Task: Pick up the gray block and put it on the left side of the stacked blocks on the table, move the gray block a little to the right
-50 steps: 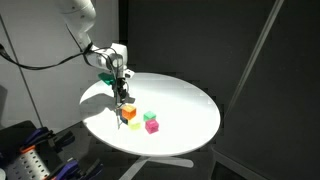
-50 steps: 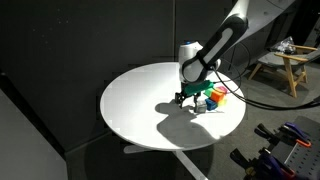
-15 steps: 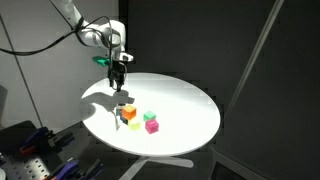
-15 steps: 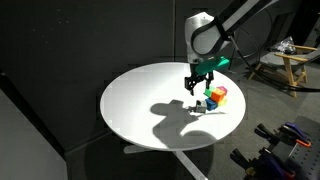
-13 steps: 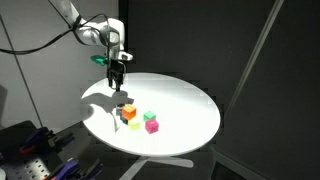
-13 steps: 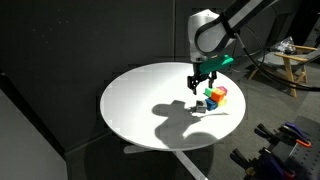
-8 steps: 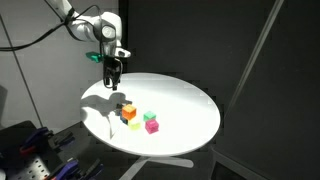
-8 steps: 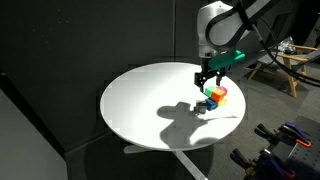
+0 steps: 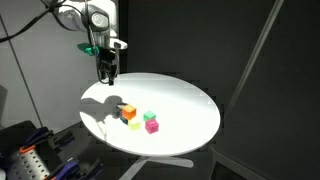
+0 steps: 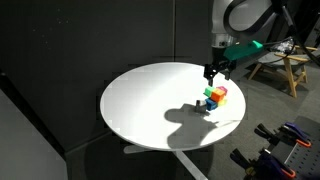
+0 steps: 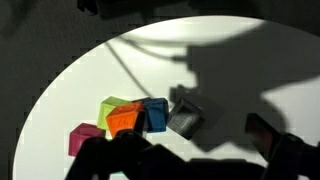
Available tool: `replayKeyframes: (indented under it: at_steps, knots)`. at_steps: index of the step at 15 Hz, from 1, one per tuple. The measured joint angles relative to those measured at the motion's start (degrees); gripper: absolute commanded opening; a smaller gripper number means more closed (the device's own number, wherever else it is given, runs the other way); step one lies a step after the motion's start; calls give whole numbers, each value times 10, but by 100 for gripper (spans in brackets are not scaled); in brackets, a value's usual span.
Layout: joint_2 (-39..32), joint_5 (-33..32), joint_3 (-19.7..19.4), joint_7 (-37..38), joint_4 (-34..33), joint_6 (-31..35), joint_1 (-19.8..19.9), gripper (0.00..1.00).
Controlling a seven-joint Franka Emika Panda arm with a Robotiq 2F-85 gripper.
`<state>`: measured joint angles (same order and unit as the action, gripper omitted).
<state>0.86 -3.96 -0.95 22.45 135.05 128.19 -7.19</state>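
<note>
Hovering high over the edge of the round white table (image 11: 90,80) with gripper (image 10: 212,73) spread open, empty; near that edge, gray block (image 11: 183,120) lying just beside blue block (image 11: 155,113), orange block (image 11: 124,120) next along.

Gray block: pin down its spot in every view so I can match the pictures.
In an exterior view: gray block left of centre, just left of the orange block.
In an exterior view: gray block right of centre, at the cluster's lower left end.
Wrist view: gray block near centre, right of the blue block.
Shared landmark: the orange block.
</note>
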Motion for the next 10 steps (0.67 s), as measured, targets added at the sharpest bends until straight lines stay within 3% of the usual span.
replayKeyframes:
  at_steps: [10]
  knots:
    - [94,83,8,-96,27,0,15,100]
